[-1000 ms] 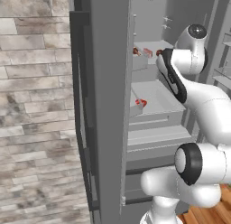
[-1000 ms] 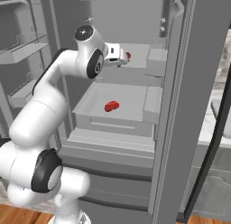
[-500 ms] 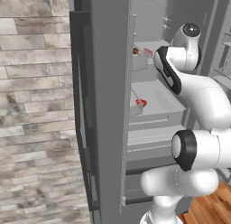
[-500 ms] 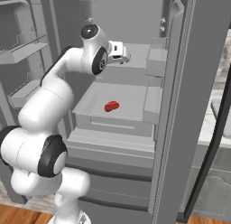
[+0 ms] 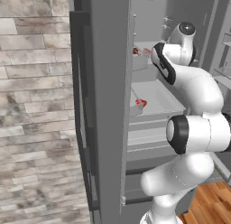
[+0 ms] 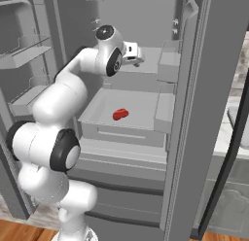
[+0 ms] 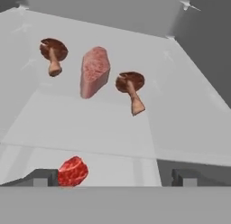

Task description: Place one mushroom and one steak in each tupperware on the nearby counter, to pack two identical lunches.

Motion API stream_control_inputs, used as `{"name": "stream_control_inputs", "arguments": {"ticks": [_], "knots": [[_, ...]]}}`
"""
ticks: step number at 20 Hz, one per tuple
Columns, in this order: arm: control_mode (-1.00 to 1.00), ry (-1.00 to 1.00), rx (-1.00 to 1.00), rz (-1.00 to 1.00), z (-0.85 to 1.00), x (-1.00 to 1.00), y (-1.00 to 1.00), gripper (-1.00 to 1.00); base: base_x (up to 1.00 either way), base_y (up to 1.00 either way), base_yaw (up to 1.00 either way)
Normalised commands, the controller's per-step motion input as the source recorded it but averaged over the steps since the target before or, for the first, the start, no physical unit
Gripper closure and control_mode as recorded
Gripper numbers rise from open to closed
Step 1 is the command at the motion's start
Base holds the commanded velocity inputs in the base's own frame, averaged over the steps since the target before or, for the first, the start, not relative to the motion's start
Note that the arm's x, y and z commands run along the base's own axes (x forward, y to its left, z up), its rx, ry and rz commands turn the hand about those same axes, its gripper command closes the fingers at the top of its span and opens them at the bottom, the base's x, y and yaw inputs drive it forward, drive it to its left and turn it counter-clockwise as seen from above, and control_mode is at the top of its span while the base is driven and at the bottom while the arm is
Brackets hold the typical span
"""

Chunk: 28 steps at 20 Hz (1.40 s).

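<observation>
Fridge [image 6: 185, 138] interior surrounds my arm, both doors swung wide, grey shelves and drawers all around. Compared with a second ago my arm has lifted and reached deeper toward the upper shelf [image 7: 180, 123], and my elbow has swung up, so the hand sits higher against the back wall than before; nothing on the shelves has shifted.

My pincer [image 6: 137, 58] hangs over that upper shelf with its jaws spread wide, gripping nothing. In the hand view its two dark tips [image 7: 40, 177] stand far apart at the bottom edge.

Below the shelf, an open drawer [image 6: 97, 119] holds the bright red steak [image 6: 120, 114], lying alone near its middle. From the hand camera that red piece sits at about 7 o'clock, just beside my left tip and lower than the shelf.

On the upper shelf lies the paler pink steak [image 7: 94, 71], at roughly 11 o'clock in the hand view, streaked with white. One mushroom [image 7: 53, 52] rests at 10 o'clock from centre, to the pink steak's left and apart from it. The other mushroom [image 7: 131, 88] lies just right of the pink steak, near centre, its stem pointing down toward me. In the left base view these show as small reddish bits [image 5: 137, 51] on the shelf edge, partly hidden by the fridge door frame.

The door's edge [image 5: 106, 105] blocks much of the left base view. A strip of pale countertop [image 6: 223, 138] shows past the right door, at 3 o'clock in the right base view.
</observation>
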Motion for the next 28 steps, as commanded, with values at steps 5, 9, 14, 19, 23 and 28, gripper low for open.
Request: {"name": "stream_control_inputs", "arguments": {"ticks": [5,9,14,19,23,28], "knots": [[-1.0,0.0,0.01,0.05,0.0,0.38,-0.16,-1.0,0.0,0.0,0.0],[-1.0,0.0,0.0,0.06,-0.01,0.34,-0.02,-1.0,0.0,0.0,0.0],[-1.0,0.0,0.0,0.07,-0.14,0.26,-0.04,-1.0,0.0,0.0,0.0],[-1.0,0.01,0.0,0.06,-0.32,0.17,-0.17,-1.0,0.0,0.0,0.0],[-1.0,0.04,0.0,0.07,-0.19,0.42,-0.16,-1.0,0.0,0.0,0.0],[-1.0,0.07,0.0,0.06,-0.07,0.69,-0.01,-1.0,0.0,0.0,0.0]]}}
